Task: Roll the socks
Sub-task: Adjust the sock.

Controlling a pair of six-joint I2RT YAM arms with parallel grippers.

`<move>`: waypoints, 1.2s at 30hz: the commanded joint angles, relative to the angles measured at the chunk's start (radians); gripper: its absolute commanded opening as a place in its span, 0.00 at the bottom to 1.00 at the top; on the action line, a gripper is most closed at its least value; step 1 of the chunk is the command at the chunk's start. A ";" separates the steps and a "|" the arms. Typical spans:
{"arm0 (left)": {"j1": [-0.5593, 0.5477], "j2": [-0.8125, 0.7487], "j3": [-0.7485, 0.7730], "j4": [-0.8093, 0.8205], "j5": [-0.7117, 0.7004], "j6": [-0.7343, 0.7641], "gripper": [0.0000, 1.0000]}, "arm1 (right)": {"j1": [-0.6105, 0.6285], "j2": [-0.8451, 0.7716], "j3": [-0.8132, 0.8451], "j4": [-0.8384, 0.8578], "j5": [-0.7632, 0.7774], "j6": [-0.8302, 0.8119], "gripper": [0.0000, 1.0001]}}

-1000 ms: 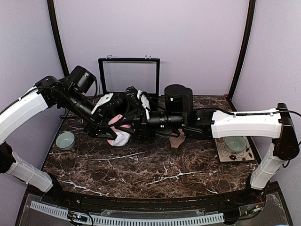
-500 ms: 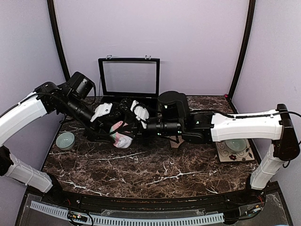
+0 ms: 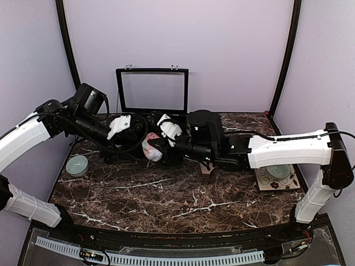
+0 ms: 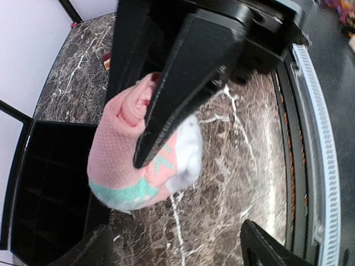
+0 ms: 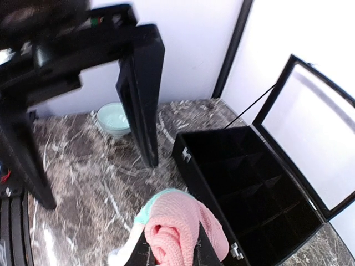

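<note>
Hidden or unclear:
- From above, my two wrists are crowding together, so the pink sock bundle (image 3: pixel 151 148) is showing only as a small pink and white patch between them.
- I cannot tell from that view whether it is clearing the counter (image 3: pixel 166 205).
- My right forearm is covering most of the tan sock (image 3: pixel 209 165), leaving only a brown scrap visible.
- The right wrist view is cutting off the bundle's lower end.

Change over the last second:
- The bundle is sitting farther back now, next to the black divided box (image 3: pixel 123 88) rather than out on the open marble.
- My left tool (image 4: pixel 175 244) is spreading wider and drawing back toward the left.

Tool state:
- The left tool is standing wide apart with nothing between its fingers (image 4: pixel 265 250), and the bundle is hanging in front of it.
- My right tool (image 5: pixel 172 252) is pinched onto the bundle, one finger pressing across its knit face.

Materials and shapes:
- The bundle is a soft, fine-ribbed knit rolled into a lumpy oval. It is pink with a mint-teal band and a white end.
- The counter is dark brown marble with white veins.
- The box is matte black with square compartments and an upright framed lid.
- A glossy mint bowl (image 3: pixel 77 164) is sitting at the left.
- A second bowl is resting on a flower-patterned plate (image 3: pixel 260 182) at the right.
</note>
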 commanded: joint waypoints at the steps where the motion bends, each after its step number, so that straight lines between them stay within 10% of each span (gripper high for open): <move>1: 0.002 -0.004 -0.015 0.103 0.029 -0.136 0.84 | 0.038 0.006 0.000 0.247 0.106 0.092 0.00; 19: -0.049 -0.006 -0.099 0.269 -0.328 -0.029 0.82 | 0.079 0.145 0.105 0.404 0.131 0.421 0.00; 25: -0.048 -0.004 -0.109 0.307 -0.380 0.002 0.53 | 0.077 0.146 0.079 0.435 0.101 0.490 0.00; 29: -0.047 -0.003 -0.108 0.334 -0.411 0.018 0.00 | 0.063 0.138 0.071 0.421 0.095 0.534 0.00; 32: -0.036 0.001 -0.094 0.310 -0.378 0.015 0.00 | 0.051 0.129 0.050 0.431 0.062 0.545 0.05; 36: 0.014 0.026 0.022 0.114 -0.061 -0.021 0.00 | 0.037 0.068 -0.068 0.550 -0.050 0.423 0.37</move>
